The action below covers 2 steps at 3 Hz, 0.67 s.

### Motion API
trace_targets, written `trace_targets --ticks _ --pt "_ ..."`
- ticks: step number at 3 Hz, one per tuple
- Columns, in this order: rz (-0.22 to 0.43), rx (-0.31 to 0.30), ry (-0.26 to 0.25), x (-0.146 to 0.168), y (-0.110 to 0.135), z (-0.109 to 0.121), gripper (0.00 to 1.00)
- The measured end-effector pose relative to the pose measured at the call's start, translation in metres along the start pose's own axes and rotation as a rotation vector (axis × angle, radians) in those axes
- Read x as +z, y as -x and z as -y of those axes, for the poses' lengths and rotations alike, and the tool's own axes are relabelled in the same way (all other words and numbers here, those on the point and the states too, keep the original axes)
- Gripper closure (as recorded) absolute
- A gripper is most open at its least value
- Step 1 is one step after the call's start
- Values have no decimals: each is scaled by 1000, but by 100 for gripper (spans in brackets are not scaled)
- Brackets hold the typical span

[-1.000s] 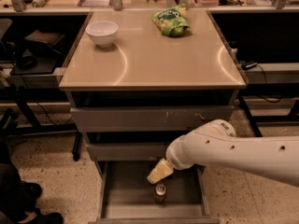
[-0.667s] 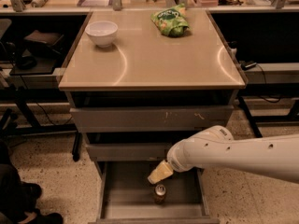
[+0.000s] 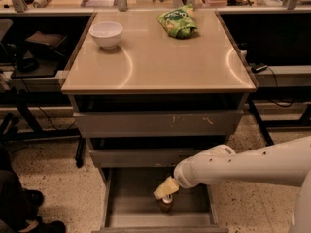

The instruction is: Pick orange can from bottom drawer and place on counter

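Observation:
The bottom drawer (image 3: 131, 205) is pulled open below the two upper grey drawers. The orange can (image 3: 166, 205) stands upright on its grey floor, near the middle. My white arm reaches in from the right, and my gripper (image 3: 166, 192) hangs directly over the can's top, its pale yellow fingertip (image 3: 165, 188) just above or touching the can. The beige counter (image 3: 160, 62) spreads above the drawers.
A white bowl (image 3: 106, 34) sits at the counter's back left and a green snack bag (image 3: 178, 23) at the back middle. Dark desks with cables flank the cabinet. A person's dark shoes (image 3: 34, 212) are at the lower left on the speckled floor.
My arm and gripper have dropped slightly lower toward the can. The can and the drawer have not moved.

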State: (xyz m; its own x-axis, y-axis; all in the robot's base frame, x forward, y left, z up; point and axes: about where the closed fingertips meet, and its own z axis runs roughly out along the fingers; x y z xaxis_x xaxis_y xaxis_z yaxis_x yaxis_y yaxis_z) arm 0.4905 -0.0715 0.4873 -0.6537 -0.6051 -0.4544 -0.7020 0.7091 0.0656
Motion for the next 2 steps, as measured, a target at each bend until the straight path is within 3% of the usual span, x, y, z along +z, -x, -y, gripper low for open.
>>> trace_targets --ticks 1,2 --pt "-22 20 38 34 -1 -1 0" --pt "8 78 70 81 -5 13 0"
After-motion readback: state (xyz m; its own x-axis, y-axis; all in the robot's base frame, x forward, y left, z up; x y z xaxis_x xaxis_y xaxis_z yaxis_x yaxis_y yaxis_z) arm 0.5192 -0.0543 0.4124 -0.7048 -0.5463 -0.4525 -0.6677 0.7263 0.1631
